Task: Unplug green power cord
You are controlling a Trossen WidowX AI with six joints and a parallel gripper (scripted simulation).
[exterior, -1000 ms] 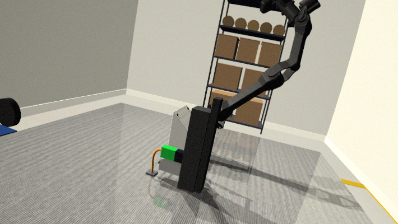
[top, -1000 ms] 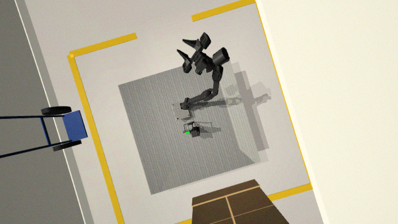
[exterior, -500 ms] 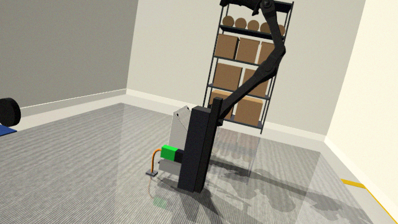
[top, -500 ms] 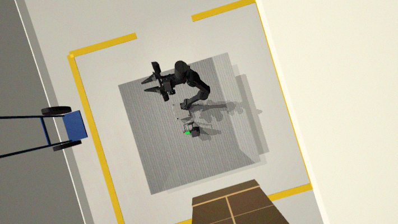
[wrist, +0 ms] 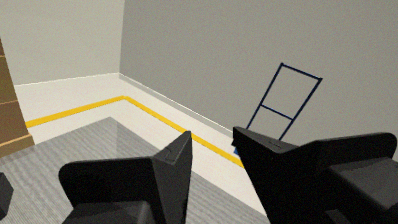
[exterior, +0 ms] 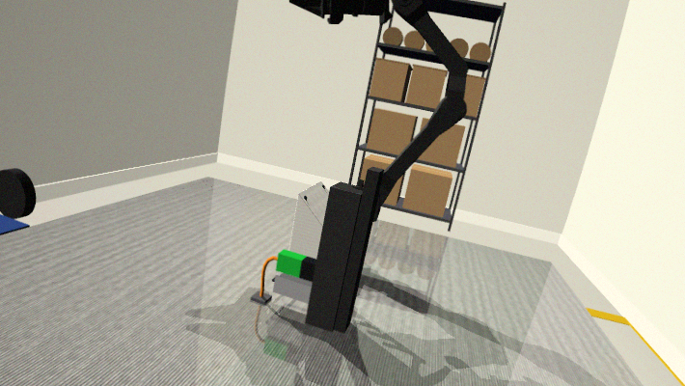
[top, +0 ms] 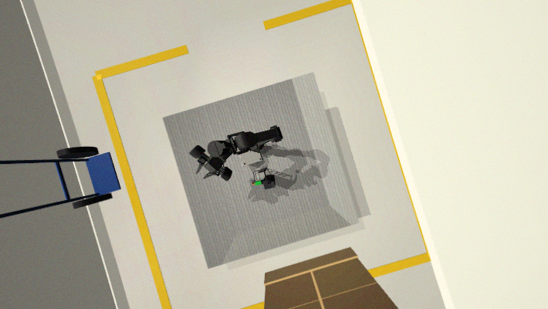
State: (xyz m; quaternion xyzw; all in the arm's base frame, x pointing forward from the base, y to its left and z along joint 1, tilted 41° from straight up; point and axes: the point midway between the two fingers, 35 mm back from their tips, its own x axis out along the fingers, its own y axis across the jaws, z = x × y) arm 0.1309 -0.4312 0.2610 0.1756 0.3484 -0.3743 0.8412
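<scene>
The green plug point(top: 258, 183) point(exterior: 289, 263) lies level, its black end meeting the tall black block point(top: 268, 181) point(exterior: 333, 256). An orange cord point(exterior: 262, 280) bends down from its rear to a small dark pad point(exterior: 260, 298). A pale grey block point(exterior: 291, 288) sits just under the plug; I cannot tell whether it is the power strip, nor whether the plug is seated. My gripper point(top: 201, 174) point(wrist: 212, 134) is partly open with nothing between its fingers. It is well left of the plug in the top view and high above it in the exterior view, touching neither plug nor cord.
A pale upright panel point(top: 252, 158) point(exterior: 307, 219) stands behind the plug, close by the black block. My arm point(top: 243, 141) point(exterior: 424, 137) passes above and behind them. A blue hand truck point(top: 103, 173) point(wrist: 291, 120) and shelving with boxes point(exterior: 391, 132) stand farther off.
</scene>
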